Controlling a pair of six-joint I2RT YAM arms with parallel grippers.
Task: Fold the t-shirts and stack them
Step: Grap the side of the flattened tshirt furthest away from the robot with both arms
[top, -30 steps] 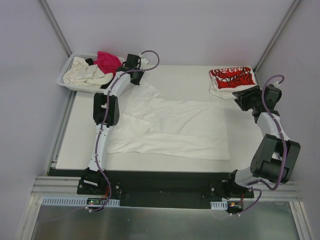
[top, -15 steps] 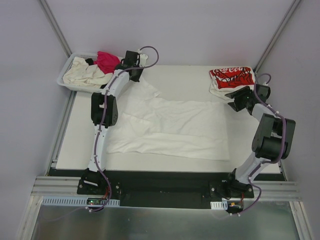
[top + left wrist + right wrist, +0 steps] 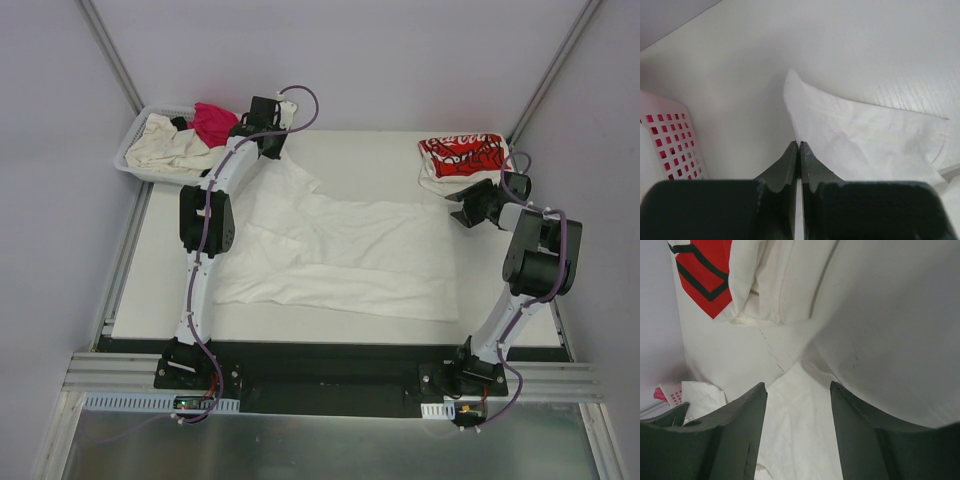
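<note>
Two arms engaged: we find both reaching across the white table [image 3: 380, 150], one to each far corner of the spread shirt.
Shirt in work: the large plain white cloth t-shirt [image 3: 340, 255] lies opened out and wrinkled at the table's centre, its length running from 9 to 3 o'clock.
Left gripper [image 3: 799, 145]: jaws pressed together at the shirt's 11 o'clock corner. The tips meet the cloth edge, but we cannot tell whether any cloth is pinched.
Right gripper [image 3: 797, 386]: jaws well apart and holding nothing, poised over the shirt's 2 o'clock corner.
Finished stack: the folded white t-shirt with red print [image 3: 462, 155] sits at 1 o'clock, just beside the right gripper.
Waiting stock: a crumpled cream t-shirt [image 3: 170, 145] and a magenta t-shirt [image 3: 215, 120] lie in the white slotted plastic basket [image 3: 128, 150] at 10 o'clock, off the table's corner.
Step in hand: we judge this to be the taking of the far corners, ahead of the first fold of the large shirt.
Next move: the right gripper must come down and close on its corner alone, without catching the printed shirt. We advise confirming the left grip, then lifting both corners together and carrying them toward 6 o'clock.
</note>
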